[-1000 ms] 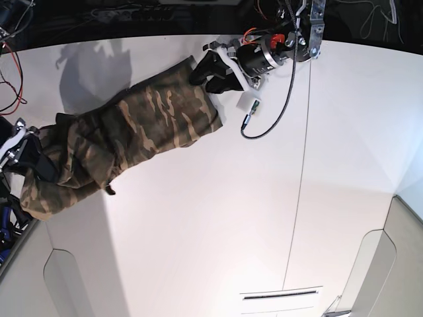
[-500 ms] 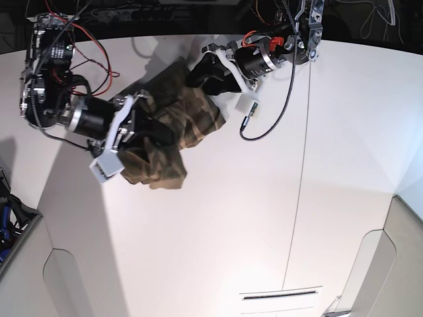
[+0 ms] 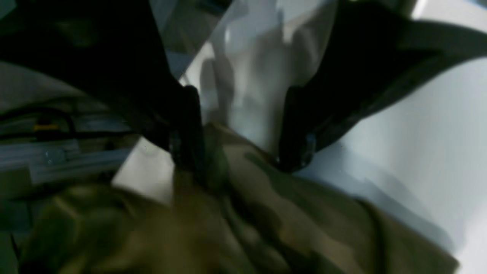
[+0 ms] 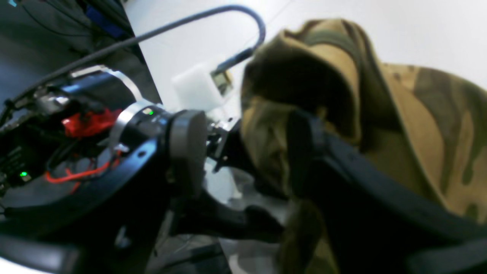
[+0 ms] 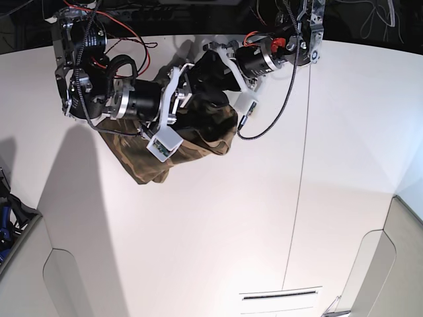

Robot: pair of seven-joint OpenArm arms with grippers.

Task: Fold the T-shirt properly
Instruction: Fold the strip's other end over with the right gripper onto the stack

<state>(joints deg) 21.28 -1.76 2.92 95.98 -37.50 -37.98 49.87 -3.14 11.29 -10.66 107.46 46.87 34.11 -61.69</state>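
1. Meeting at the far edge of the white worktop (image 5: 218, 231), both arms converge over the bunched T-shirt (image 5: 205, 132).
2. The left hand (image 3: 243, 152) stands spread, fingertips resting on the cloth.
3. The right hand (image 5: 188, 89) is part open over the folds.

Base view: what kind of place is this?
Likely a robotics lab bench: a bare white table, two arms with exposed red wiring and a dangling cable, working a T-shirt.
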